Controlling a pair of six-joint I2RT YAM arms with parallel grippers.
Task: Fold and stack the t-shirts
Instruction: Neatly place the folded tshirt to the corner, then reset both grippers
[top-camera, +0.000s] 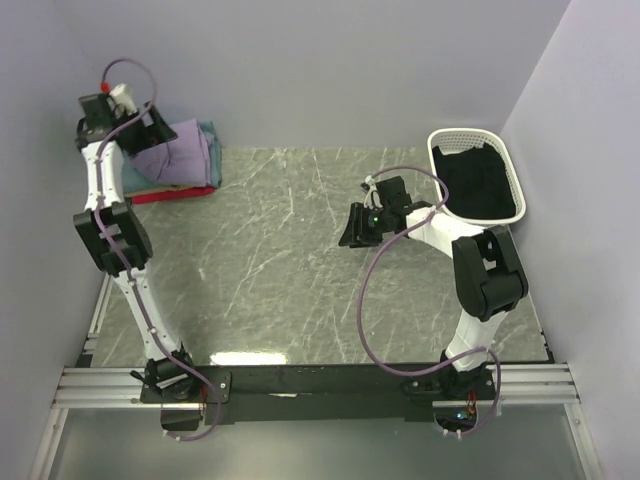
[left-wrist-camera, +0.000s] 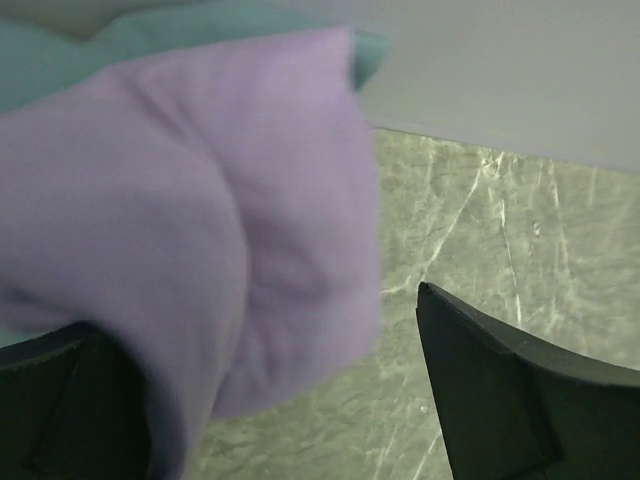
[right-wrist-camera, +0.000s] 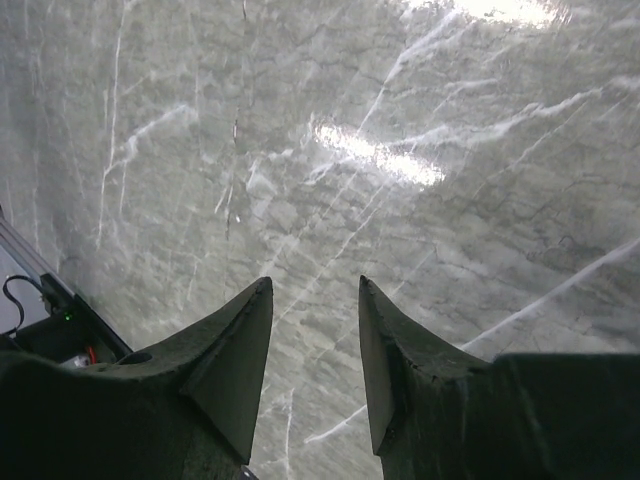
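Right end effector (right-wrist-camera: 315, 285) hangs above the middle of the grey marbled counter (top-camera: 280, 280), fingers slightly parted, empty. At the far left corner my left end effector (left-wrist-camera: 240, 320) is spread wide, soft lavender cloth t-shirt (top-camera: 180, 150) between its fingers, atop folded teal, tan and red t-shirts (top-camera: 180, 194).

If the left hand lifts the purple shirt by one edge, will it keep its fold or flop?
Probably floppy: the purple shirt sags in soft folds at the open left hand, so lifted by one edge it would likely droop and unfold. Pushed, it would probably bunch rather than slide, and might drag the teal shirt beneath it.
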